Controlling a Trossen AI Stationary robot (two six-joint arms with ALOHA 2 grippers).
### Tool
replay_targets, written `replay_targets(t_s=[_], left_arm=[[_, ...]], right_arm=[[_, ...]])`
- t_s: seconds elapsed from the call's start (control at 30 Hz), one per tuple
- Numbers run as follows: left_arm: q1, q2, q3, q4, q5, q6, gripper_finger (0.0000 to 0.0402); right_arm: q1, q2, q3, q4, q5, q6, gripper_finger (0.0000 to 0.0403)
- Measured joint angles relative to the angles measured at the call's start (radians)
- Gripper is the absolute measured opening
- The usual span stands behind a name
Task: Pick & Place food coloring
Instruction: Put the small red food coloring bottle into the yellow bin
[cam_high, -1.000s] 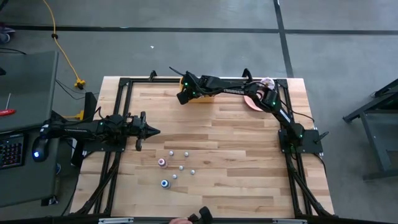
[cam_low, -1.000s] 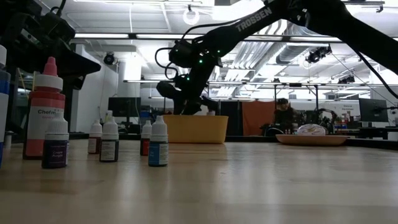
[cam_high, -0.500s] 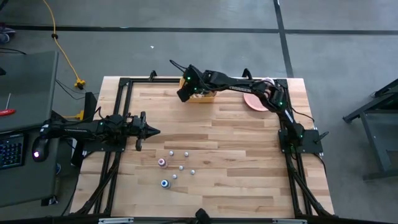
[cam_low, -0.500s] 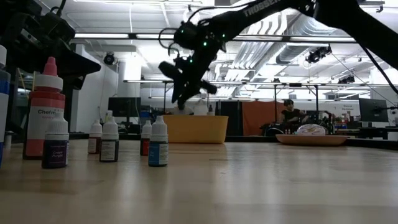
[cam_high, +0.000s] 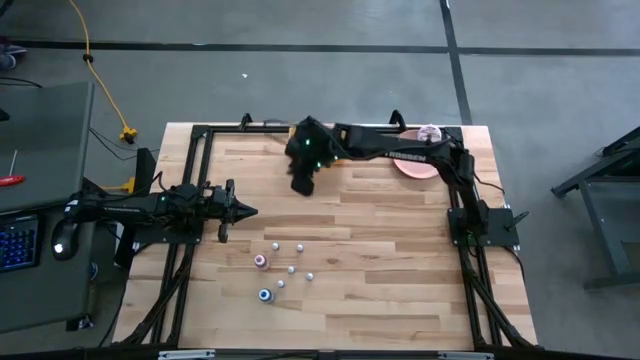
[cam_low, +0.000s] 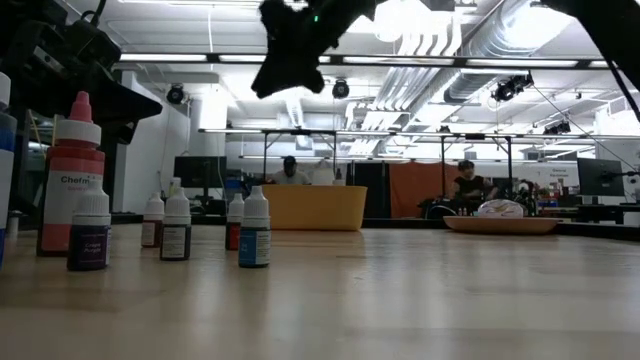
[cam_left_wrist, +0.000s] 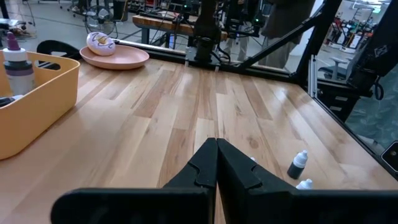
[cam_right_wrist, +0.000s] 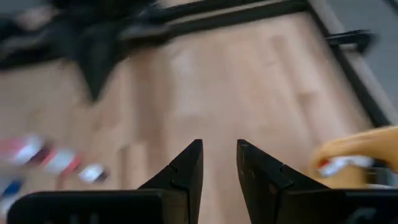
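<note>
our right gripper hangs high above the middle of the wooden table, its fingers parted by a narrow gap with nothing between them. in the low view it shows as a dark shape near the ceiling lights, well clear of the tabletop. our left gripper waits at the table's left side, low and level, its fingers pressed together to a point.

we see the food coloring as a loose cluster of tiny bottles standing upright on the wood near the front of the table, just beyond the left gripper's tip and well apart from the right one. a taller red bottle stands at the edge of that group in the low view. the yellow bin sits at the far edge of the table, and at least one small bottle stands inside it. beside the bin lies the pink plate with a donut on it.
</note>
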Motion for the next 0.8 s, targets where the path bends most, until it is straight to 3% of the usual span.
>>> replay_targets(t_s=[0.37, 0.67, 0.8], left_arm=[[0.000, 0.000, 0.000, 0.000, -0.001, 0.000, 0.0001], [0.000, 0.000, 0.000, 0.000, -0.002, 0.000, 0.0001], [0.000, 0.000, 0.000, 0.000, -0.002, 0.000, 0.0001]], right_arm=[[0.173, -0.029, -0.001, -0.165, 0.009, -0.201, 0.0094], [0.267, -0.001, -0.001, -0.202, 0.027, -0.186, 0.0196], [0.289, 0.034, -0.001, -0.210, 0.084, -0.171, 0.0225]])
